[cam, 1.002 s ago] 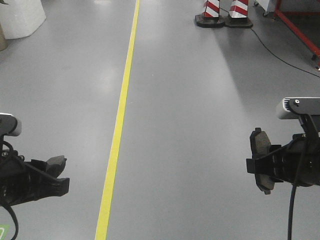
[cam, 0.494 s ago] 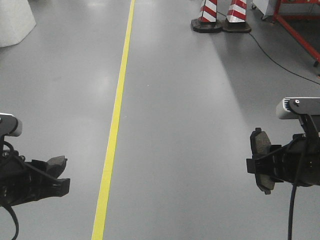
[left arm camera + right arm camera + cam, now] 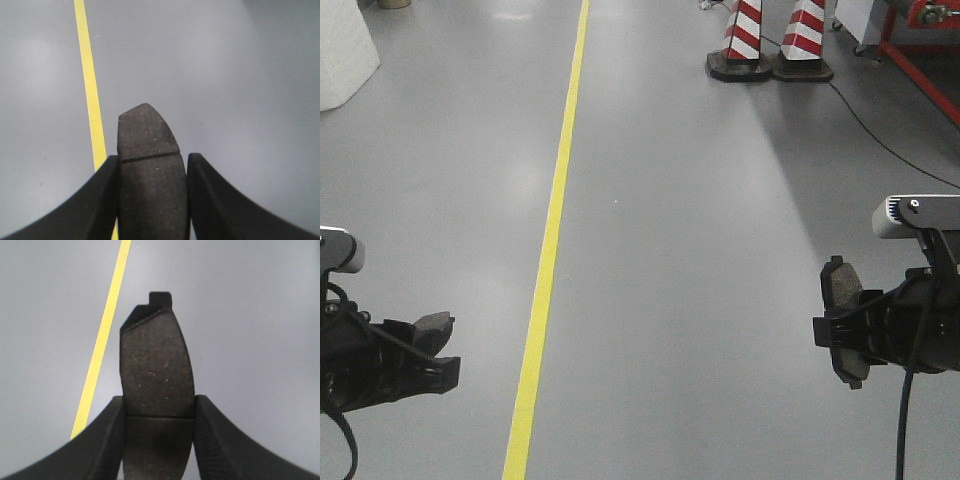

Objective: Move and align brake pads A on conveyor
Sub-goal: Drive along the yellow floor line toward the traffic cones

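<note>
We see our left gripper (image 3: pixel 438 345) at 8 o'clock, jaws clamped on a brake pad (image 3: pixel 148 165) | right gripper (image 3: pixel 840 335) at 4 o'clock, jaws clamped on another pad (image 3: pixel 157 375), held upright | grey floor (image 3: pixel 670 250) beneath | yellow line (image 3: pixel 552 230) toward 12 | striped cones (image 3: pixel 770 40) at 1 o'clock, far

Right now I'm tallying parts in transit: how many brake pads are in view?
2. One brake pad is clamped in the left gripper, one in the right gripper. No conveyor visible; others may be elsewhere.
</note>
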Available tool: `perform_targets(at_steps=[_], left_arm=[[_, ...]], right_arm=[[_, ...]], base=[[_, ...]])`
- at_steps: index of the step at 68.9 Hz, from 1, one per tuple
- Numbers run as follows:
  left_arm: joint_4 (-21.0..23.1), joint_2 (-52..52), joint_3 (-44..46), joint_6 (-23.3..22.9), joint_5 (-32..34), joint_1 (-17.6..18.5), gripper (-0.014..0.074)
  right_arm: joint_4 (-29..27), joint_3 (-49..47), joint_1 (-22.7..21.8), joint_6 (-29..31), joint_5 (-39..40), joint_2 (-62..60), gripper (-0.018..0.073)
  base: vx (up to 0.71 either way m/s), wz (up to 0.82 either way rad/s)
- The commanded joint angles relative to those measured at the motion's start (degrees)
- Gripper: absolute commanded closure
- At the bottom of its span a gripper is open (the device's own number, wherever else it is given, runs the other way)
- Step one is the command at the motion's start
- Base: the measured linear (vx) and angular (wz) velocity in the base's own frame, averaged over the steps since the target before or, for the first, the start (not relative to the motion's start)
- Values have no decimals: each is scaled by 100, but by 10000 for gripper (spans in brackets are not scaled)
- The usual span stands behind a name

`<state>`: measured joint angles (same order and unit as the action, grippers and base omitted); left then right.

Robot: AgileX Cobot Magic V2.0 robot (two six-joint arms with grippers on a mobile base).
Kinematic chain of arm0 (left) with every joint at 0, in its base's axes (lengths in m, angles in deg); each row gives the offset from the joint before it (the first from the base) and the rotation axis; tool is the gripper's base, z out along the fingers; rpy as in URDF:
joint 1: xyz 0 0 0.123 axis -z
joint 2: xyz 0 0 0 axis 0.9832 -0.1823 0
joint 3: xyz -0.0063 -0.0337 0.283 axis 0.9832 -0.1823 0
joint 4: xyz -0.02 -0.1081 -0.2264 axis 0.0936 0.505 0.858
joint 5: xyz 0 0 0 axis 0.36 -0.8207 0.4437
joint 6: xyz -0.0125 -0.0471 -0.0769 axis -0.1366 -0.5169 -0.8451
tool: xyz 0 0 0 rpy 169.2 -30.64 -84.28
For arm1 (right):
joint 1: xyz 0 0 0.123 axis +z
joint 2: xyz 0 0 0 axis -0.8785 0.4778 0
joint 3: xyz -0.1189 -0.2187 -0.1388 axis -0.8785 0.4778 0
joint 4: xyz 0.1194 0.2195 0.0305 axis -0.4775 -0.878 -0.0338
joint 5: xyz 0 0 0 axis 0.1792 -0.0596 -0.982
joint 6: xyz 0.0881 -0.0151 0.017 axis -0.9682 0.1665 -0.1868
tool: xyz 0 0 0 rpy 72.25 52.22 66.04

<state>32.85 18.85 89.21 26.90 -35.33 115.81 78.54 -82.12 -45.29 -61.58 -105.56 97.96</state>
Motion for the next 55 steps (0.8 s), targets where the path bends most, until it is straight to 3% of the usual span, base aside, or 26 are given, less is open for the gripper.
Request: perform_targets(at_steps=[1, 55], left_arm=[[-166, 71, 138, -31, 296, 31, 524], [-166, 71, 138, -31, 277, 31, 524]], right_arm=[[20, -168, -18, 35, 377, -104, 500], [20, -168, -18, 35, 382, -104, 500]], base=[[50, 3], [53, -1]])
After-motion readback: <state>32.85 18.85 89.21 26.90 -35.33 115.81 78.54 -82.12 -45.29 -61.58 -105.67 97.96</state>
